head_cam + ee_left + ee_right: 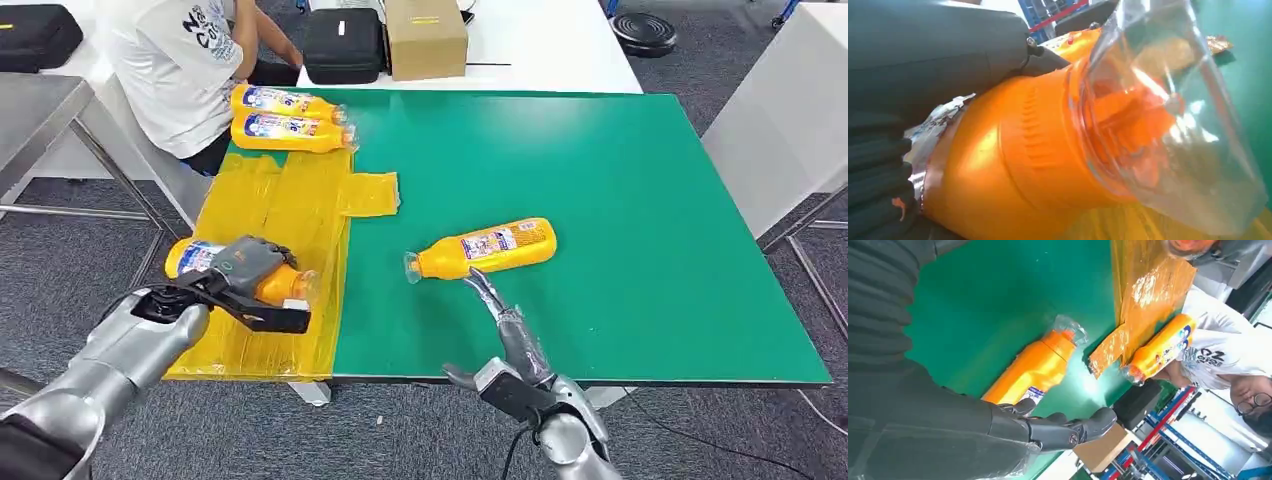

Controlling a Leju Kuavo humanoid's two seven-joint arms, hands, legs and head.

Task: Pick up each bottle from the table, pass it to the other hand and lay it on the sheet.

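Observation:
My left hand (243, 270) grips an orange bottle (195, 257) lying low over the yellow sheet (290, 215) at the table's left; up close, its orange neck (1013, 160) and clear cap (1168, 115) show beside my fingers. Two more orange bottles (288, 102) (290, 133) lie side by side at the sheet's far end. Another orange bottle (480, 249) (1035, 371) lies on the bare green table (620, 200), cap pointing left. My right hand (510, 335) (1058, 430) hovers open just on the near side of that bottle, fingers stretched toward it, nothing in it.
A person in a white shirt (175, 60) sits at the table's far left corner, close to the two bottles. A cardboard box (425, 38) and a black case (345, 45) stand on a white table behind. A steel table (40, 110) stands at the left.

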